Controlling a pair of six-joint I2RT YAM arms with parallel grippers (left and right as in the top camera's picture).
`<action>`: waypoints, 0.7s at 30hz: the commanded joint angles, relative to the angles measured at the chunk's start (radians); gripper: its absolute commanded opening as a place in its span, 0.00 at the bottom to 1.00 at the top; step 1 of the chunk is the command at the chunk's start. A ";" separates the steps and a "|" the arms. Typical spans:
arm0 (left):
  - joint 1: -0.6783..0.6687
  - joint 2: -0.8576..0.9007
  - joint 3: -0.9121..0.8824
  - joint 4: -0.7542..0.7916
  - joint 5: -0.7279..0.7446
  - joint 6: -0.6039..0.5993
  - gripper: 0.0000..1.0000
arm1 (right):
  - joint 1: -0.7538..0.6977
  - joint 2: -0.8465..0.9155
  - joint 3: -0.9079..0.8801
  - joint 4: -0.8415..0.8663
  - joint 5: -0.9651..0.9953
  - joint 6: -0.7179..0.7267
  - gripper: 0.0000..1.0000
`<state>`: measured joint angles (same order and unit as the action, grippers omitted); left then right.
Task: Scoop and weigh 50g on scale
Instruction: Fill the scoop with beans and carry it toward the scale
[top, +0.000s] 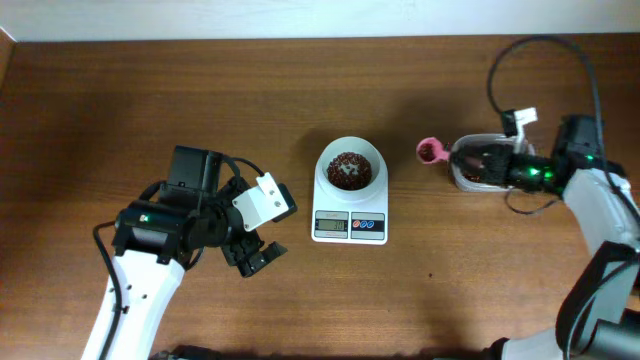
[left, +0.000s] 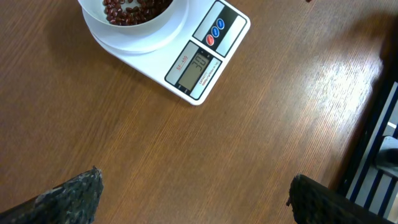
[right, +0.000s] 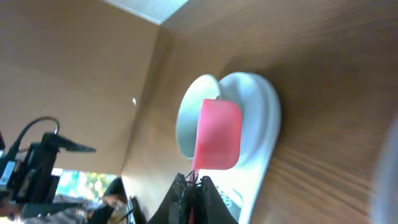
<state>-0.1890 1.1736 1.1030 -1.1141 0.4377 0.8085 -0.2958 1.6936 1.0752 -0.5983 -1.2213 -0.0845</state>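
The brown wooden desk (top: 200, 100) fills the overhead view. The left arm (top: 135, 275) rises from the lower left corner, white with black joints. Its left tool (top: 260, 258) hangs over bare wood just left of and a little below the scale, touching nothing. In the left wrist view its two dark fingers (left: 71, 196) stand spread wide at the bottom corners, with only wood between them.

The right arm (top: 605, 205) comes in from the right edge and reaches leftward over a clear container (top: 462, 172) with dark contents, which sits near the right side of the desk. The right tool (right: 194, 190) is pressed together, pinching the thin handle of a pink scoop (top: 430, 151). The cup of the scoop sticks out to the left, past the container's edge, and sits apart from the scale, to its upper right. From the right wrist camera the scoop appears in front of the bowl, the whole view turned sideways.

The scale (top: 350, 228) stands flat near the middle of the desk, a small white body with its front edge toward the bottom of the overhead view. A round white bowl (top: 324, 168) sits on its platform, upright.

A heap of red beans (top: 348, 171) lies in the bottom of the bowl. On the scale's front panel the grey display (left: 194, 68) shows dark digits that I cannot read with certainty. Beside it sit the small buttons (left: 214, 32), two blue and one red.
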 joint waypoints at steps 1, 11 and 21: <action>0.004 -0.002 -0.004 -0.001 0.011 0.016 0.99 | 0.087 0.006 0.003 0.004 -0.028 -0.007 0.04; 0.004 -0.002 -0.004 -0.001 0.011 0.016 0.99 | 0.329 0.006 0.003 0.197 0.199 -0.030 0.04; 0.004 -0.002 -0.004 -0.001 0.011 0.016 0.99 | 0.502 -0.013 0.004 0.262 0.455 -0.279 0.04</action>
<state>-0.1890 1.1736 1.1030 -1.1141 0.4377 0.8085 0.1799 1.6936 1.0752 -0.3611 -0.8547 -0.3256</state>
